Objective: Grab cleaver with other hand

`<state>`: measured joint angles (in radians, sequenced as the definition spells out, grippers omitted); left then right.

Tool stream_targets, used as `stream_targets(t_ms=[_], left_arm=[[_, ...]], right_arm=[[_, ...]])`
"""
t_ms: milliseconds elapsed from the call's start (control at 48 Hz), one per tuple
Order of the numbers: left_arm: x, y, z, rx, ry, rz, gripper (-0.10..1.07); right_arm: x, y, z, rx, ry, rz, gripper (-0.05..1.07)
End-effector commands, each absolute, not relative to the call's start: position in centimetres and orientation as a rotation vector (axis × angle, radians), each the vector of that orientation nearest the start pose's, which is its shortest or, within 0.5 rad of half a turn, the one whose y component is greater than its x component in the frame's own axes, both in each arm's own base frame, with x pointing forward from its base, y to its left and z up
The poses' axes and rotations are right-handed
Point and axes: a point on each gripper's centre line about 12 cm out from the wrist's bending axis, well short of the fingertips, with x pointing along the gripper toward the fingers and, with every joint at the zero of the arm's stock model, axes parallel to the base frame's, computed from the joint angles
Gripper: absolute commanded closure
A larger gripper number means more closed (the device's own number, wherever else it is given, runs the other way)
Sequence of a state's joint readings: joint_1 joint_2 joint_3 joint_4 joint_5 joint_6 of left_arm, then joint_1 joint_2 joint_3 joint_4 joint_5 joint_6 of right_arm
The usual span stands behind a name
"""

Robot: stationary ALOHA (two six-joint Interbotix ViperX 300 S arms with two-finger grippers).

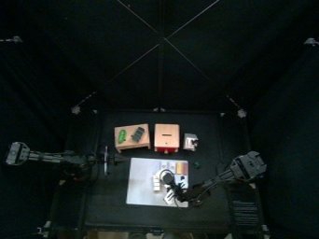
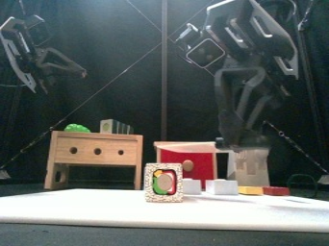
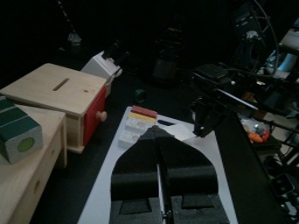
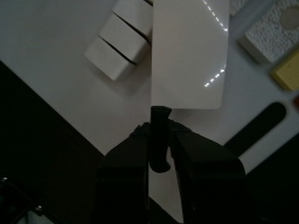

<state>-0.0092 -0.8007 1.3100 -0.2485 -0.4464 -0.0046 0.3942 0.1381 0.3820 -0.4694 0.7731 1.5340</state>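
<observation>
Jaws of the right gripper (image 4: 159, 142) are clamped on the black handle of the cleaver (image 4: 187, 52), and in the right wrist view we see its pale, broad blade reaching away from them over the white mat (image 1: 144, 168). We cannot tell whether the blade touches the mat or hangs just above it. From above, that arm comes in from the worktop's (image 1: 110, 184) right edge and leans down over the mat's front right part, so the cleaver sits near the middle of the worktop. White blocks (image 4: 121, 44) lie just beside the blade on one side, and a speckled tile (image 4: 271, 35) lies near it on the other.

Our left gripper (image 3: 160, 162) is clenched on nothing; it hangs raised near the worktop's left edge, well apart from the cleaver.

Along the worktop's back edge stand a wooden box (image 2: 96, 159) with round holes in its front and a green item (image 2: 77, 128) on top, and a red box (image 2: 187, 154) just beside it. The patterned end of the row of white blocks faces front on the mat in front of the red box.
</observation>
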Motion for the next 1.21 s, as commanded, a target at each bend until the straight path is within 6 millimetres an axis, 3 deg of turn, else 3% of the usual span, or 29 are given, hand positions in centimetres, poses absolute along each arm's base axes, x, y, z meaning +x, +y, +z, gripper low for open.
stream_targets(t_ms=[0, 208, 333, 646, 875, 1188], left_arm=[[20.9, 0.9, 23.1, -0.23, 0.043, 0.099, 1.0], [21.2, 0.8, 24.1, -0.206, 0.019, 0.088, 0.99], [21.5, 0.5, 24.6, -0.148, 0.008, 0.058, 0.92], [22.2, -0.2, 25.3, 0.019, 0.003, -0.012, 0.35], [23.4, -0.5, 25.4, 0.104, 0.012, -0.043, 0.01], [27.2, -0.9, 26.3, 0.223, 0.0, -0.101, -0.04]], right_arm=[[38.3, 11.8, 18.7, 0.644, 0.936, -0.539, 0.62], [37.3, 11.3, 21.0, 0.691, 0.866, -0.455, 0.63], [37.0, 10.0, 23.0, 0.749, 0.773, -0.372, 0.63], [36.7, 6.6, 25.1, 0.972, 0.486, -0.053, 0.63], [36.5, 5.2, 26.3, 0.978, 0.317, 0.173, 0.63], [36.1, 4.8, 26.4, 0.894, 0.278, 0.297, 0.63]])
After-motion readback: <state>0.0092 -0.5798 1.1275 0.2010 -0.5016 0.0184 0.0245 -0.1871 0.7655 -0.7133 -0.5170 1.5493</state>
